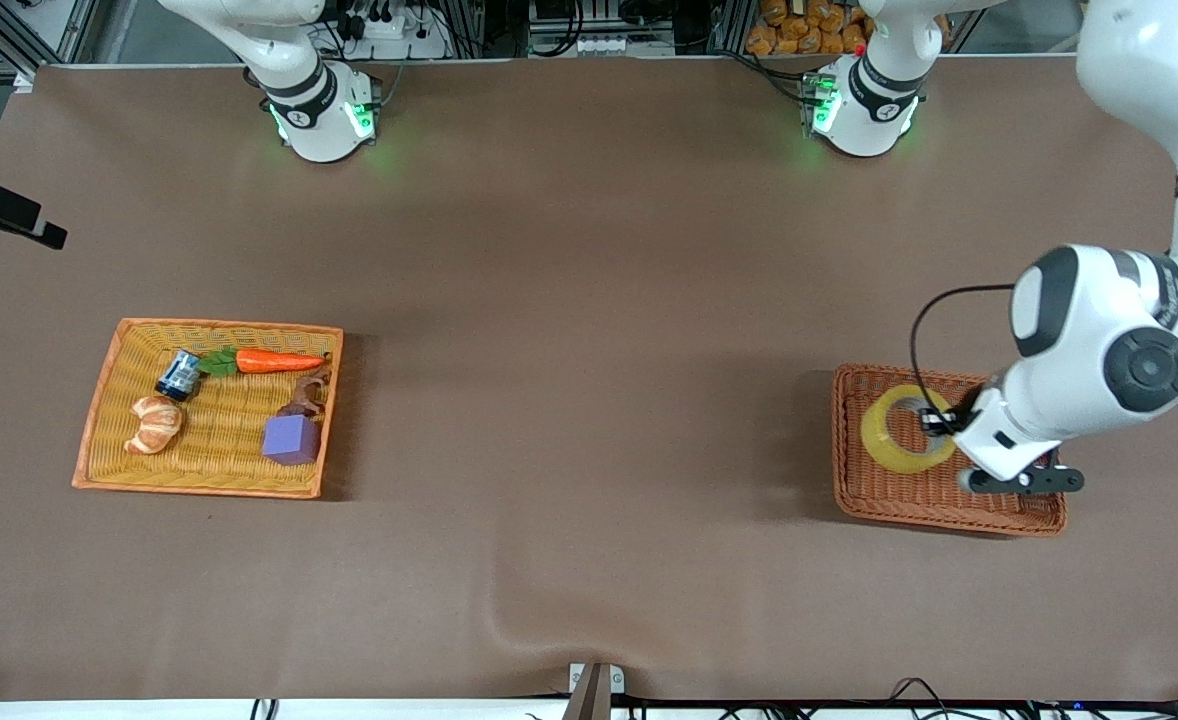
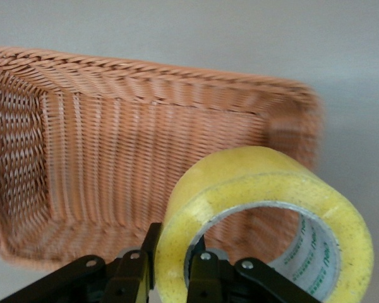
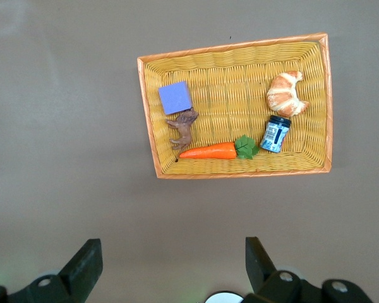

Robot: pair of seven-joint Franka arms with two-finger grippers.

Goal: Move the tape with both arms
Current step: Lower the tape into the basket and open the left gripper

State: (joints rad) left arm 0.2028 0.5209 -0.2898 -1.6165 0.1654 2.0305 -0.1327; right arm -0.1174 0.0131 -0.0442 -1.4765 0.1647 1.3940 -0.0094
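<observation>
Front view. I am seeing the brown basket (image 1: 949,500), sitting toward the left arm's end of the bench and about midway from front to back. I am logging the tape (image 1: 899,436) held in the air above it. My left gripper (image 1: 934,420) is above that basket, its fingers pinching the roll's wall, one inside the core and one outside. Toward the right arm's end, the yellow basket (image 1: 109,400) is lying flat and holding a carrot (image 1: 277,361), a blue jar (image 1: 179,375), a croissant (image 1: 155,424), a purple cube (image 1: 290,439) and a small brown figure (image 1: 306,396) touching the cube. I am seeing only the right arm's gripper at the left edge here; that arm is waiting.

Left wrist view. I am seeing the tape (image 2: 265,214) standing on edge, its grey-white core facing the lens. Both fingers (image 2: 134,278) are closing narrowly on the yellow wall. The brown basket (image 2: 114,164) is filling the background.

Right wrist view. My right gripper (image 3: 170,265) is hanging high over bare bench near the yellow basket (image 3: 148,113), fingers (image 3: 82,268) spread wide and gripping nothing. I am counting the purple cube (image 3: 175,97), brown figure (image 3: 184,128), carrot (image 3: 208,151), blue jar (image 3: 276,134) and croissant (image 3: 286,93) inside.
</observation>
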